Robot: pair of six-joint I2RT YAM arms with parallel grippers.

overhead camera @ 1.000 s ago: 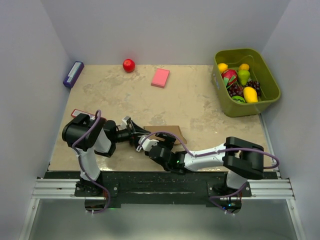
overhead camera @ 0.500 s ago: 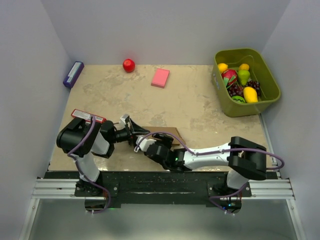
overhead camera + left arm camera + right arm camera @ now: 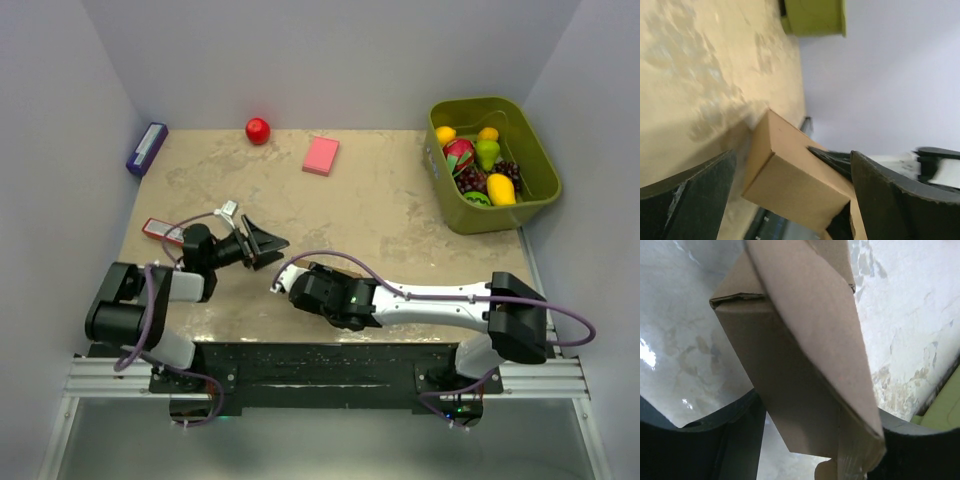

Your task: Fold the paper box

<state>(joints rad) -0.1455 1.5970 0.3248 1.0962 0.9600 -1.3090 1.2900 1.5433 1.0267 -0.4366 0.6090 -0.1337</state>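
The paper box (image 3: 800, 365) is a small brown cardboard box with one flap standing loose. It fills the right wrist view, and my right gripper (image 3: 815, 440) is shut on it, a dark finger on either side. In the left wrist view the paper box (image 3: 795, 185) hangs tilted just above the table, with a black right finger (image 3: 832, 157) lying on its upper face. My left gripper (image 3: 794, 160) is open, its fingers wide apart and clear of the box. From above, the left gripper (image 3: 262, 243) sits left of the right gripper (image 3: 283, 280), whose wrist hides the box.
A green bin (image 3: 475, 103) of toy fruit stands at the back right, its corner also in the left wrist view (image 3: 815, 17). A pink block (image 3: 321, 156) and a red ball (image 3: 258, 130) lie at the back. A purple item (image 3: 147, 148) and a red flat item (image 3: 160, 228) lie left.
My left gripper opened wide and drew back to the left, away from the box. The right arm rose a little and its jaws narrowed onto the box.
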